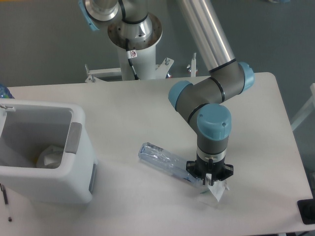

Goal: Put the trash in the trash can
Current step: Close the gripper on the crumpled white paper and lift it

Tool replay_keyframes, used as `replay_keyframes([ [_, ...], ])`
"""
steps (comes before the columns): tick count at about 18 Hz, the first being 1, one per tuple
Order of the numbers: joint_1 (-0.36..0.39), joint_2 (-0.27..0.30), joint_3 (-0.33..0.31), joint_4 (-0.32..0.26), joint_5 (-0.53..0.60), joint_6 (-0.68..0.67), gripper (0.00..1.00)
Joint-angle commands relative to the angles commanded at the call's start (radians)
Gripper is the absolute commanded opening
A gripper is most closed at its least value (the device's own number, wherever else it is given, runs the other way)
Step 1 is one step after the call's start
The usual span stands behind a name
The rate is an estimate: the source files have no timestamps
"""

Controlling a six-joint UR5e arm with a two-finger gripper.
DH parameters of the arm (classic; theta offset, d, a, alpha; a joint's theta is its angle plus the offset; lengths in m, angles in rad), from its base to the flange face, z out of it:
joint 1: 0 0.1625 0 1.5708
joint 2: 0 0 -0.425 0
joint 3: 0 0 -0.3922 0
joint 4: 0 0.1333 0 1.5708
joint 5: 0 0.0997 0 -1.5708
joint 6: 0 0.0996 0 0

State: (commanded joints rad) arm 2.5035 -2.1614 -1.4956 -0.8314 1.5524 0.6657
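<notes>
Pointing straight down, the end effector (pixel 210 178) sits low over the small flat clear-white packet with a printed label (pixel 216 191), near the front right part of the pale grey table (pixel 147 108). Its black fingers are closed on the packet; only a white corner of the packet shows below and to the right of the black flange.

Just beside the end effector, on its left, lies the crushed clear bluish plastic bottle (pixel 165 161), flat on the table and running diagonally from upper left to lower right. Its lower end, where the cap would be, reaches right up to the end effector and the packet, and contact there cannot be judged.

Well apart, at the left edge of the table, stands the white rectangular plastic bin with rounded corners and grey handle panels (pixel 74 162). It is upright and open at the top, and a crumpled pale item (pixel 49 157) lies at the bottom inside it.

The grey and blue jointed arm (pixel 211 93) bends down from the upper middle.
</notes>
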Motion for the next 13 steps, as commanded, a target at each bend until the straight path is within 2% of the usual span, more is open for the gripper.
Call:
replay_keyframes([
  [5,0.008,0.002,0.011,0.000,-0.008,-0.014,0.00],
  [7,0.012,0.002,0.034,0.000,-0.018,-0.052,0.00],
  [10,0.020,-0.005,0.081,0.000,-0.099,-0.144,0.00],
  [13,0.029,0.000,0.097,0.000,-0.144,-0.195,0.00],
])
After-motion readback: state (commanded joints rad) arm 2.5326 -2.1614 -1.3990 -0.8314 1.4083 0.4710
